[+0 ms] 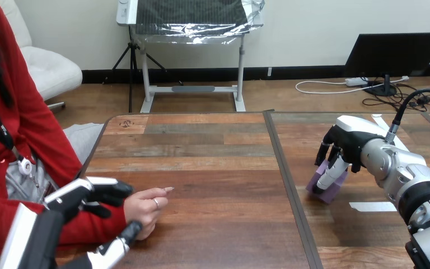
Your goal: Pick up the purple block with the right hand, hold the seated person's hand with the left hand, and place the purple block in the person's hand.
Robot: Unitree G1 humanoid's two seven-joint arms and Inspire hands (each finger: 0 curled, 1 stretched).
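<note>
The right hand (347, 143) curls its fingers down round the purple block (323, 189), which sits on the wooden table (213, 162) just right of the dark seam (288, 179); the fingers hide the block's top, so its long axis is hard to judge; well left of the seam, the left hand (98, 193) is held open beside the person's hand (144, 208), near the wrist.
</note>
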